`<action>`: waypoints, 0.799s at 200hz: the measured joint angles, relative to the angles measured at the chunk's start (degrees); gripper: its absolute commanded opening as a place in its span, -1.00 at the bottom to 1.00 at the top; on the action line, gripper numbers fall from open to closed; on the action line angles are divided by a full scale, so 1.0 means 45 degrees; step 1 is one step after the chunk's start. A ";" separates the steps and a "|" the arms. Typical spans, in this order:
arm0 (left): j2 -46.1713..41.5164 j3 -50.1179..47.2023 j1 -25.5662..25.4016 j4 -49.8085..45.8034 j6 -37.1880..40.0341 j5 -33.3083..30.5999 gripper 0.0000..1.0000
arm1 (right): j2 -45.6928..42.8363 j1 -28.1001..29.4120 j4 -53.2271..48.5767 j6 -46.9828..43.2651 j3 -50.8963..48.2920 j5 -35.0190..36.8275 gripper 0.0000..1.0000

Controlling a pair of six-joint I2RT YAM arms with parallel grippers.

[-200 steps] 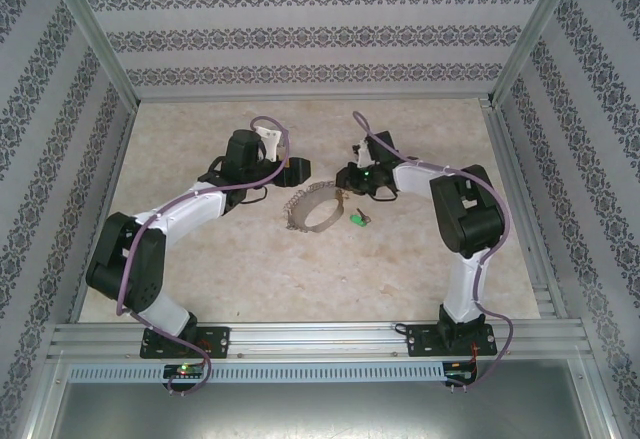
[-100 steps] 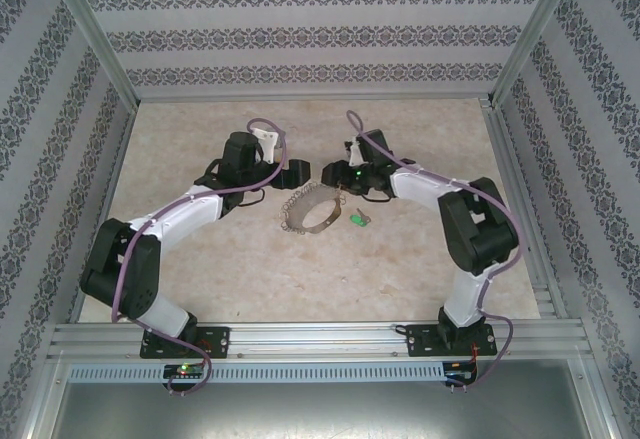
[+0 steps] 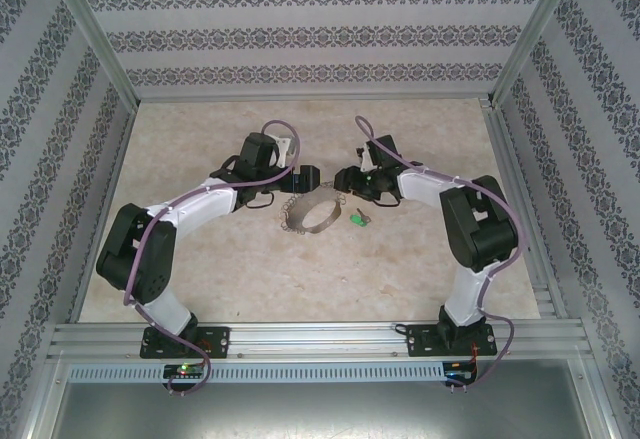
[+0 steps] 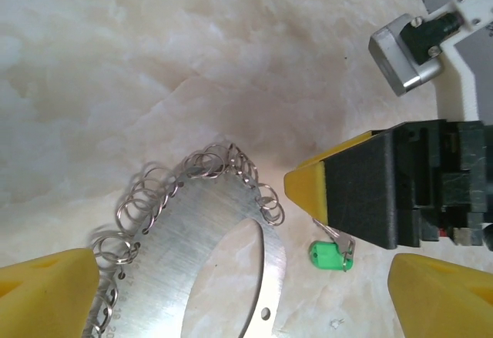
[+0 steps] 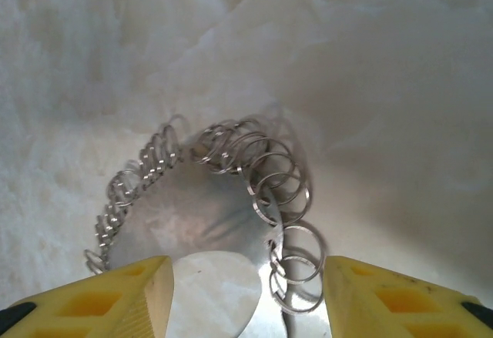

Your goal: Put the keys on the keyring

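**Both open, nothing held**

We are seeing the left gripper (image 4: 243, 267) holding its yellow fingers (image 4: 46, 292) far apart, empty, hovering over the keyring (image 4: 204, 234): a flat brushed-metal band fringed with small wire loops (image 4: 150, 192). The right gripper (image 5: 246, 267) is partly open above it. The green-headed key (image 4: 327, 255) is lying just beside it on the marbled tabletop (image 4: 115, 61).

You have little to read here: no text, label, brand or sign is legible, only small numbers on the metal band.
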 measured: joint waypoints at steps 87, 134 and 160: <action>-0.1107 -0.0656 0.0000 -0.0398 -0.0661 -0.0869 0.95 | 0.1151 0.1817 0.0199 0.0243 0.0661 -0.0058 -0.17; -0.2098 -0.1384 0.0000 -0.0427 -0.0704 -0.0957 0.96 | 0.0083 0.2943 0.0403 0.0743 -0.0267 -0.0112 0.00; -0.2390 -0.1690 0.0000 -0.0554 -0.0767 -0.0942 0.96 | -0.1263 0.2827 0.0107 0.0719 -0.0729 0.0651 0.02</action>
